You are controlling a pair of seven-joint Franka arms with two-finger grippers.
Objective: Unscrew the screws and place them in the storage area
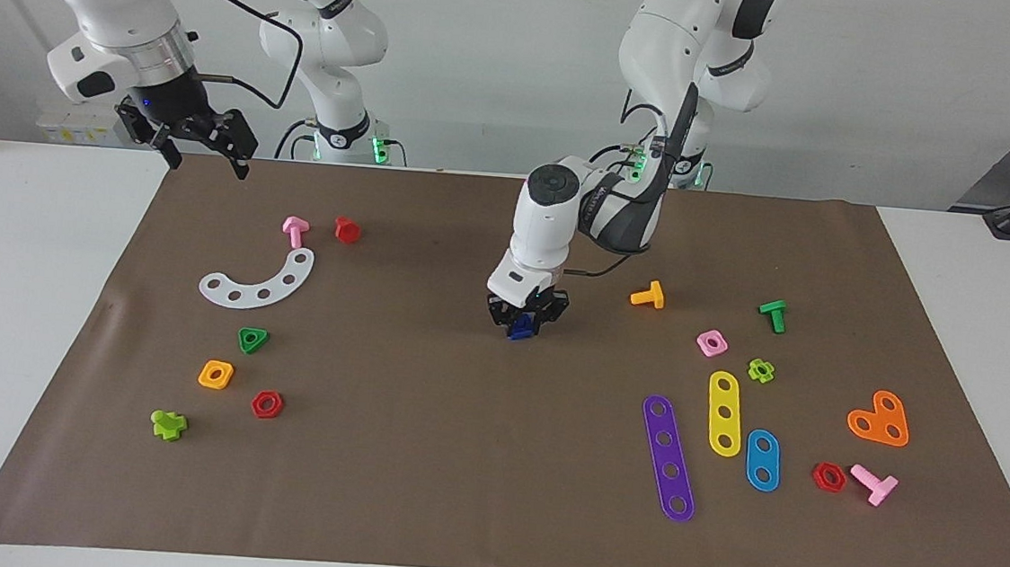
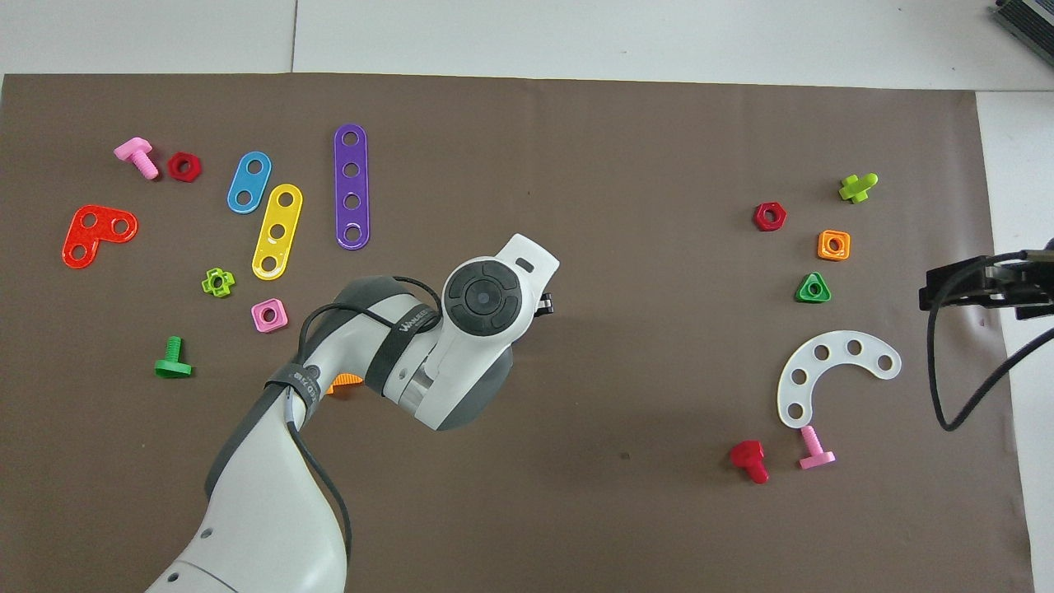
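Left gripper clenched on dark-blue screw, low over middle of brown paper mat. Right gripper parked with fingers spread, holding nothing, over mat's edge at right arm's end, near white curved strip.

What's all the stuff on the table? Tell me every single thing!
screw: one, dark blue, mid-mat, in left gripper
curved strip: one, white, right arm's end
straight strips: three, purple, yellow, blue, left arm's end
corner plate: one, orange, left arm's end
bolts: six; pink, red, lime at right arm's end; orange, green, pink at left arm's end
nuts: six; green, orange, red at right arm's end; pink, lime, red at left arm's end
mat: one, brown, on white table
left gripper: shut on the screw
right gripper: open, waiting above mat's edge
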